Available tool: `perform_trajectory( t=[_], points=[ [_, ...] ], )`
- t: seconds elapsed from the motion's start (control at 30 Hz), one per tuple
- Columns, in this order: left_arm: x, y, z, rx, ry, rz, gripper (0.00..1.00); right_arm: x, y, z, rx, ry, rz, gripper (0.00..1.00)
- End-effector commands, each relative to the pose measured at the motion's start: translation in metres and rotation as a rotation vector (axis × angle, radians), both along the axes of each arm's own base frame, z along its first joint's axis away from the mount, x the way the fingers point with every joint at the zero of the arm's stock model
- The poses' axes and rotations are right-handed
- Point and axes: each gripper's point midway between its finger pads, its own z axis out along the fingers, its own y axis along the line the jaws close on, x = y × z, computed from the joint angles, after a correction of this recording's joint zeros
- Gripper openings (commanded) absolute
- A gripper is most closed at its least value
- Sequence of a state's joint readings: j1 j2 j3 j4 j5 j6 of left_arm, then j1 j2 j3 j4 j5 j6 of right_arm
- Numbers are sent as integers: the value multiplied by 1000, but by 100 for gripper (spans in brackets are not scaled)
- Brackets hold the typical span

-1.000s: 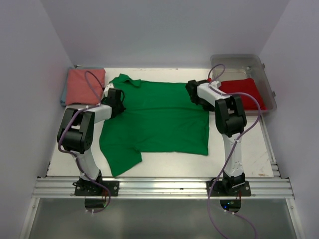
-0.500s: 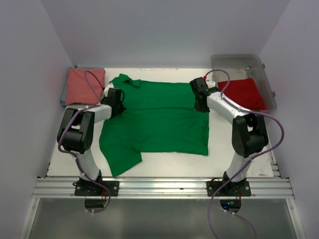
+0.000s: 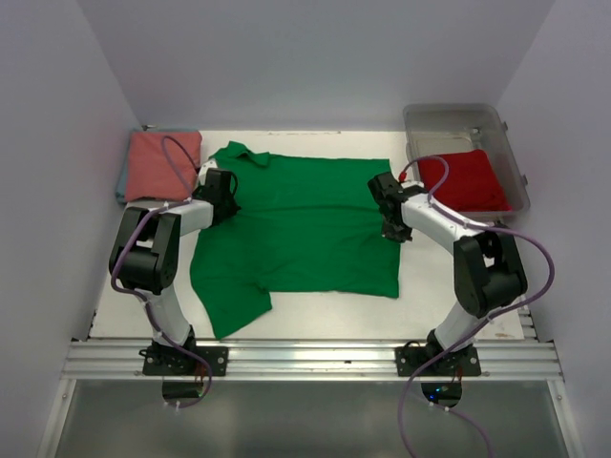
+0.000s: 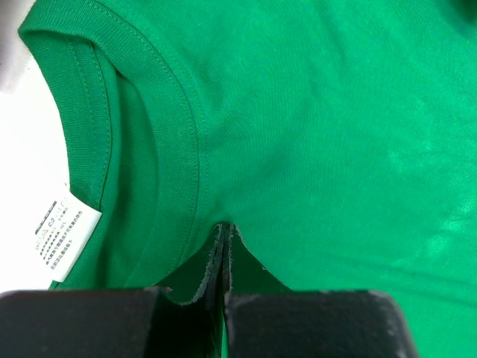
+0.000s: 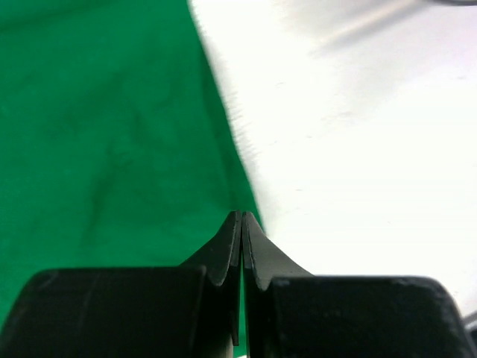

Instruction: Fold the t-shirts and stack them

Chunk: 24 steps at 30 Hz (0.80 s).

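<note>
The left gripper (image 4: 223, 239) has its two black fingers pressed together on a small raised tuck of the green t-shirt (image 3: 305, 229). The cloth rises up against the fingertips just beside the ribbed neckband (image 4: 175, 149). A white care label (image 4: 67, 237) lies inside the neck opening, to the left of the tips in the left wrist view. From above, this gripper sits on the shirt's shoulder area close to the neck, at the far left part of the garment.

The right gripper (image 5: 242, 224) is also pressed together, with no gap showing between the fingers. Its tips sit right at the shirt's bottom hem, where the green cloth meets the bare white table (image 5: 358, 149). No cloth is caught between them.

The green t-shirt lies spread flat in the middle of the table, neck toward the far left. One short sleeve (image 3: 234, 305) angles out toward the near edge on the left.

A salmon-pink t-shirt (image 3: 160, 164) lies folded in the far left corner, well apart from the right arm and just beyond the left gripper. A red t-shirt (image 3: 468, 181) lies inside a clear plastic bin (image 3: 453, 113) at the far right, near the right gripper but apart from it.
</note>
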<state>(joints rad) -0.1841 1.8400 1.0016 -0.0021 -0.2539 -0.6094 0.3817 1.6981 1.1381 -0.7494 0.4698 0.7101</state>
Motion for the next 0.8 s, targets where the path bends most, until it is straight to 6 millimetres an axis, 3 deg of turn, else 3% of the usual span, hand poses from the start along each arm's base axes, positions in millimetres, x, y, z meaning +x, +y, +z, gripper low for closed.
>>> perform_trajectory(
  t=[0.0, 0.17, 0.23, 0.27, 0.37, 0.4, 0.47, 0.57, 0.6, 0.77],
  points=[
    [-29, 13, -32, 32, 145, 15, 0, -13, -31, 20, -156, -31, -89, 0],
    [-31, 14, -32, 37, 149, 17, 0, -17, -51, 15, -296, 6, -129, 0],
    [-31, 15, -32, 39, 151, 18, 0, -20, -53, 22, -329, -11, -145, 0],
    [-30, 15, -30, 37, 143, 18, 0, -21, -57, 37, -349, -76, -152, 0],
    [-30, 14, -29, 32, 139, 16, 0, -13, -24, 61, -239, -226, -7, 0],
    [-30, 13, -30, 31, 141, 13, 0, -1, 14, 59, -48, -254, 143, 0],
    [-30, 13, -30, 31, 143, 11, 0, -1, 66, 68, 231, -321, 347, 0],
    [-32, 13, -30, 31, 144, 13, 0, -3, 92, 74, 367, -291, 422, 0],
    [-33, 14, -31, 32, 147, 13, 0, -10, 88, 59, 346, -206, 401, 0],
    [-33, 12, -29, 24, 141, 6, 0, -12, 50, 24, 133, -61, 249, 0]
  ],
)
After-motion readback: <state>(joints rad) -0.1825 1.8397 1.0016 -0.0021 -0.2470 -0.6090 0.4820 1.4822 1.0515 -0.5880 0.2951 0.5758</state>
